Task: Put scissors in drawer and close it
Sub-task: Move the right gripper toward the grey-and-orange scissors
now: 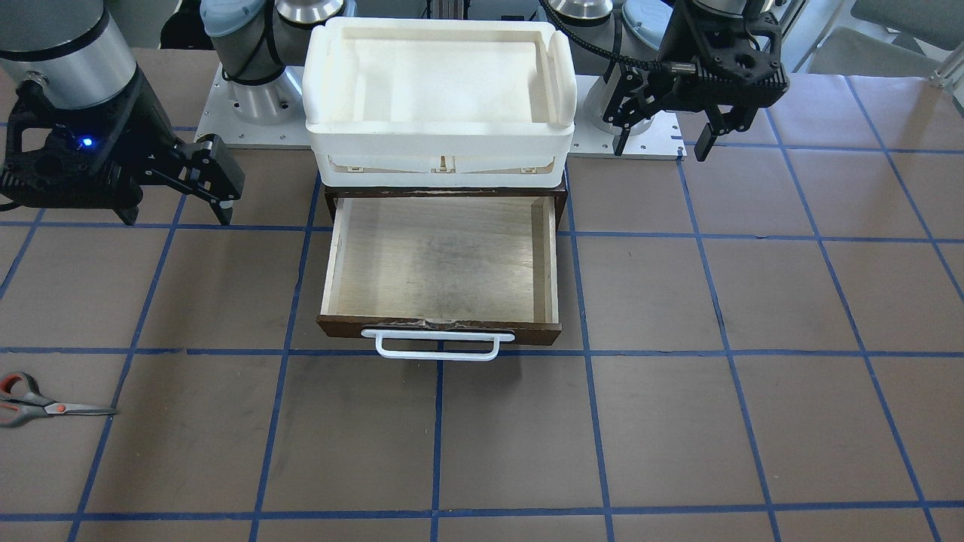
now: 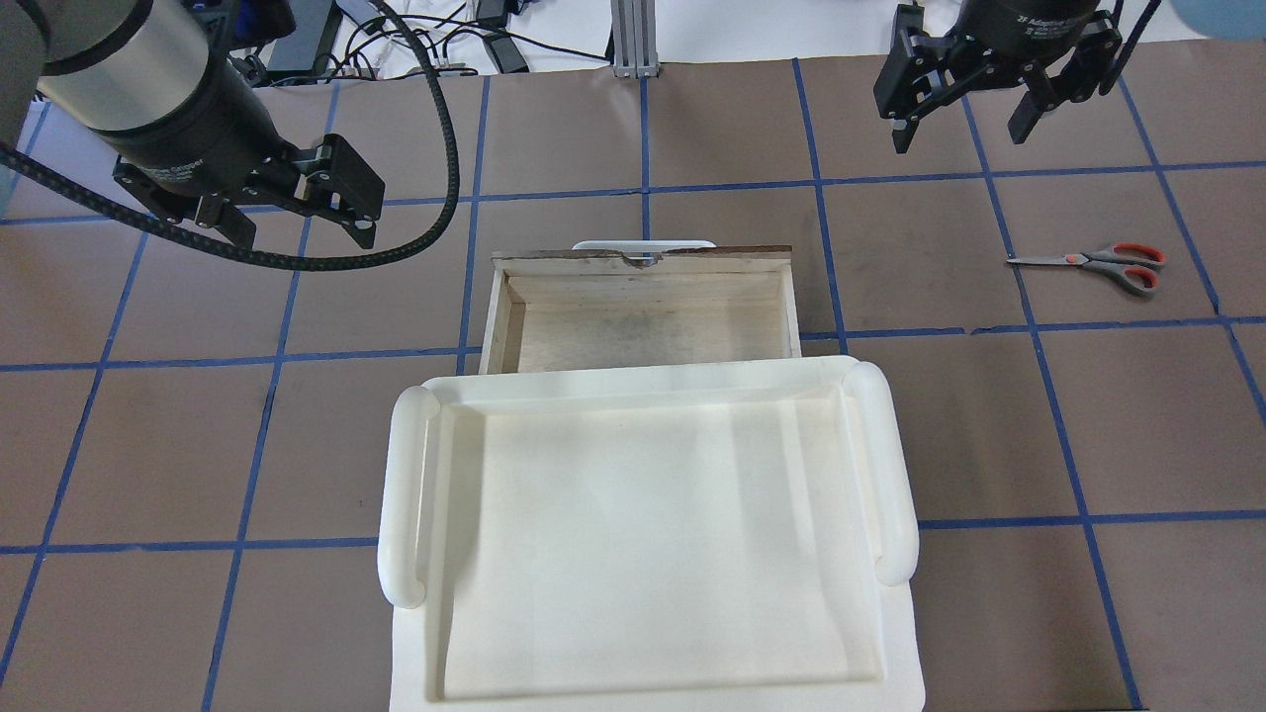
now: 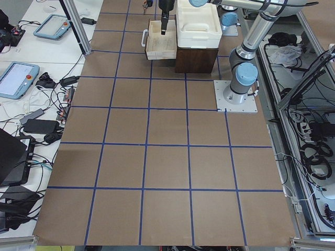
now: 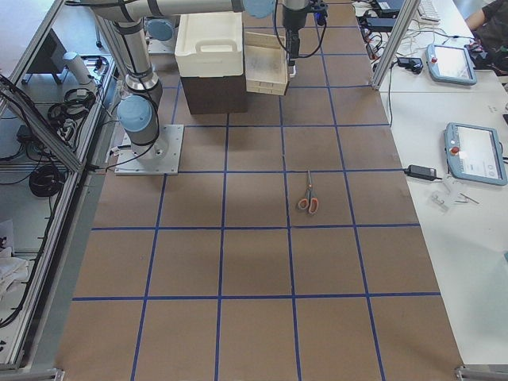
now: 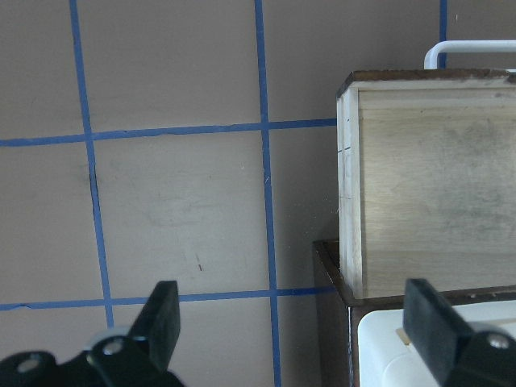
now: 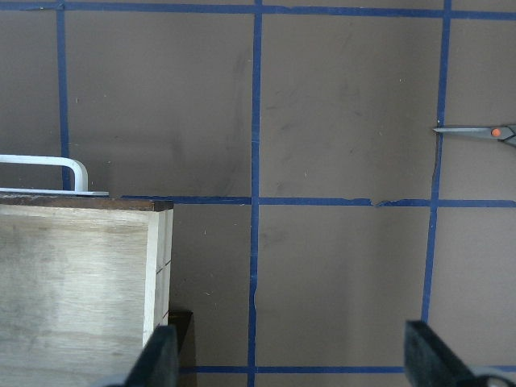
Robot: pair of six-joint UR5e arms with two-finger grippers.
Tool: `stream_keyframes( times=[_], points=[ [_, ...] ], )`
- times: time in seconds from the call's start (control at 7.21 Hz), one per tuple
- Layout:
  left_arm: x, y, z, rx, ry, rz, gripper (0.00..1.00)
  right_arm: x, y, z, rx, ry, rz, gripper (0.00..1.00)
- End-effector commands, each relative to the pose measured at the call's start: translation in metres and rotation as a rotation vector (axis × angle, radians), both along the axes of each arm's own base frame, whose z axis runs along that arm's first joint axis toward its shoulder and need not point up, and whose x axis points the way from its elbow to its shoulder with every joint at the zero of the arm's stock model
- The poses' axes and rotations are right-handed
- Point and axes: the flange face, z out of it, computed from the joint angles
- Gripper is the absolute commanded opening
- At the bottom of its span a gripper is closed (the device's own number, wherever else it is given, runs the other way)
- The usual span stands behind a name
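Observation:
The scissors (image 1: pixel 45 406) lie flat on the brown table, to my right of the drawer. They also show in the overhead view (image 2: pixel 1098 262), the right side view (image 4: pixel 308 194) and the right wrist view (image 6: pixel 480 131). The drawer (image 1: pixel 444 256) is pulled open and empty, its white bar handle (image 1: pixel 437 346) facing away from me. It also shows from overhead (image 2: pixel 643 316). My right gripper (image 2: pixel 959 138) is open and empty, above the table beyond the scissors. My left gripper (image 2: pixel 302 232) is open and empty, above the table left of the drawer (image 5: pixel 435 193).
A white foam tray (image 2: pixel 406 494) sits on the dark brown cabinet (image 1: pixel 561 197) above the drawer. Blue tape lines grid the table. Both arm bases (image 1: pixel 248 98) stand behind the cabinet. Tablets and cables lie on the operators' bench (image 4: pixel 468 151).

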Motion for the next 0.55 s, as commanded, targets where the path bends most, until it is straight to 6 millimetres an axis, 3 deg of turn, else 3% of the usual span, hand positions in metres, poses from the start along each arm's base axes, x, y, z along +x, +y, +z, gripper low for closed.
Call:
stream_keyframes(
  times=[0.0,0.42],
  points=[
    [0.0,0.0,0.0,0.0,0.0,0.0,1.0,-0.0003,0.0005,-0.0036,0.008,0.0,0.003,1.0],
    [0.0,0.0,0.0,0.0,0.0,0.0,1.0,-0.0028,-0.0005,-0.0045,0.01,0.0,0.027,1.0]
  ],
)
